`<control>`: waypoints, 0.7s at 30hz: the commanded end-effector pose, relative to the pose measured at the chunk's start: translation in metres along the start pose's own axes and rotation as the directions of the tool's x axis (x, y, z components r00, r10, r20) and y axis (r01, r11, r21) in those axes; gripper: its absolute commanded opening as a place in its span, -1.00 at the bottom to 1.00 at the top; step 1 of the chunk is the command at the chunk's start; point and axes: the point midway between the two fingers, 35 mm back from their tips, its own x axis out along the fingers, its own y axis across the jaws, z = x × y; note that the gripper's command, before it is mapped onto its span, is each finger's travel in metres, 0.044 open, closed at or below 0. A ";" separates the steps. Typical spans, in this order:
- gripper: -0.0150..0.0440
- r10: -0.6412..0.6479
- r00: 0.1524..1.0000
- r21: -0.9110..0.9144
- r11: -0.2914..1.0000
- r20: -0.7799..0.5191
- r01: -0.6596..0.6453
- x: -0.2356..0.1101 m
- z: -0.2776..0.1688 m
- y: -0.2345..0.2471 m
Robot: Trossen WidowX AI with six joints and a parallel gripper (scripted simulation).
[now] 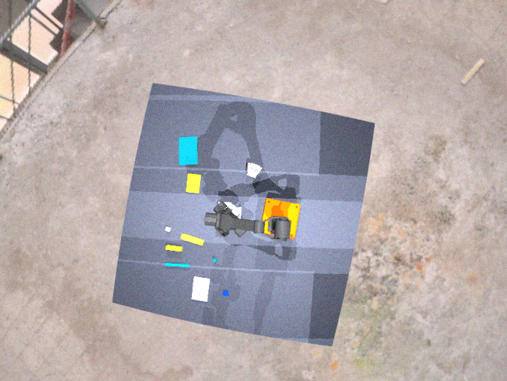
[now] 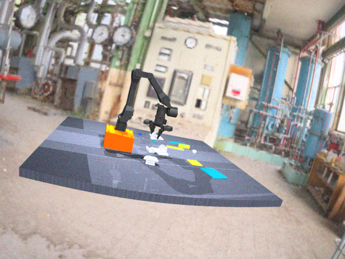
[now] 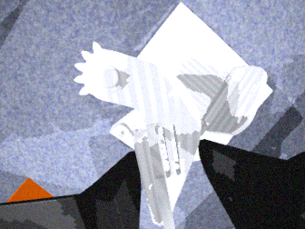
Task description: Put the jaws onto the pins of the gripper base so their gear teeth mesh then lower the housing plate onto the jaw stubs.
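Note:
My gripper point(image 2: 155, 136) point(image 3: 168, 153) is shut on a white jaw point(image 3: 154, 86). The jaw points away from the fingers, its gear teeth and a round stub at the left in the wrist view. It hangs over the white square gripper base point(image 3: 182, 34) point(image 2: 165, 153) and hides much of it, including the pins. A rounded white part point(image 3: 250, 82), seemingly the other jaw, is at the base's right side in the wrist view; its seating is unclear. A white fan-shaped piece point(image 1: 253, 169) point(image 2: 150, 159), apparently the housing plate, stands apart on the table.
The orange block point(image 1: 296, 217) point(image 2: 118, 142) carries the arm. On the table point(image 1: 286, 135) lie a cyan plate point(image 1: 188, 150) point(image 2: 214, 173), a yellow plate point(image 1: 192, 183) point(image 2: 194, 162), a white rectangle point(image 1: 200, 288), yellow bars point(image 1: 192, 239) point(image 1: 174, 248), a cyan strip point(image 1: 177, 264) and small cubes.

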 end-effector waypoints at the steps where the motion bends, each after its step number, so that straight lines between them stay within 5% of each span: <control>1: -0.04 -0.011 1.000 -0.096 0.995 0.005 0.011 -0.002 0.004 -0.004; 21: -0.04 -0.011 1.000 -0.528 0.849 0.006 0.012 -0.002 0.011 -0.007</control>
